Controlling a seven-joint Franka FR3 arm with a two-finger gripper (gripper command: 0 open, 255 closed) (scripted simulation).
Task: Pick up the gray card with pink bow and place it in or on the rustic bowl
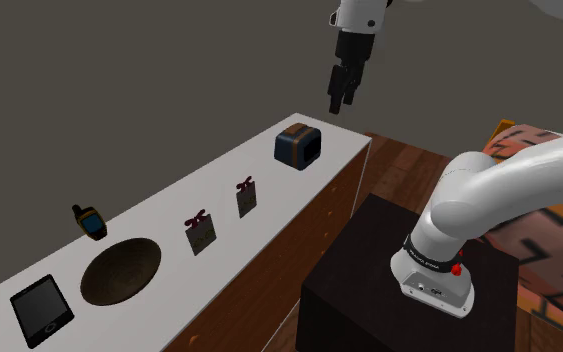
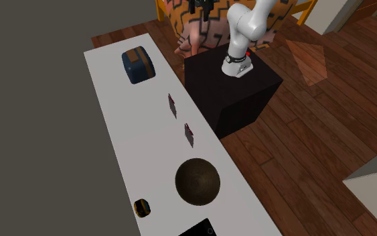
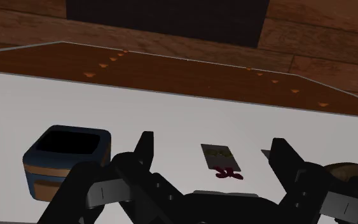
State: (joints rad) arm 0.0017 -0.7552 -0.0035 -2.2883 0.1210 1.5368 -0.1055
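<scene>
Gripper [image 1: 342, 100] hangs high over the far end of a white counter [image 1: 169, 205], well clear of everything on it. In the wrist view its jaws are released: the two black fingers [image 3: 144, 149] stand wide apart with nothing between them but the counter and a grey card far below.

The grey card [image 1: 246, 197] sits on the counter between a blue box [image 1: 297, 146] and the second card [image 1: 201, 232], apart from both. In the wrist view the card [image 3: 219, 159] lies under the gap between the fingers, its dark red-pink bow on the edge nearest the camera. Both cards are grey with reddish bows. The one nearer the box looks the pinker in the shoulder view, though the difference is slight. From the second exterior view they show as thin slivers [image 2: 172, 105] [image 2: 189, 134], so they appear to stand on edge.

The bowl [image 1: 119, 270], dark brown and round, rests further along the counter past the second card, holding nothing. Just beyond it are a small yellow-and-dark gadget [image 1: 89, 222] by the wall and a black tablet [image 1: 39, 310] at the counter's end.

The arm [image 1: 489, 200] rises from a black stand [image 1: 369, 290] on a wooden floor [image 2: 314, 134] beside the counter.
</scene>
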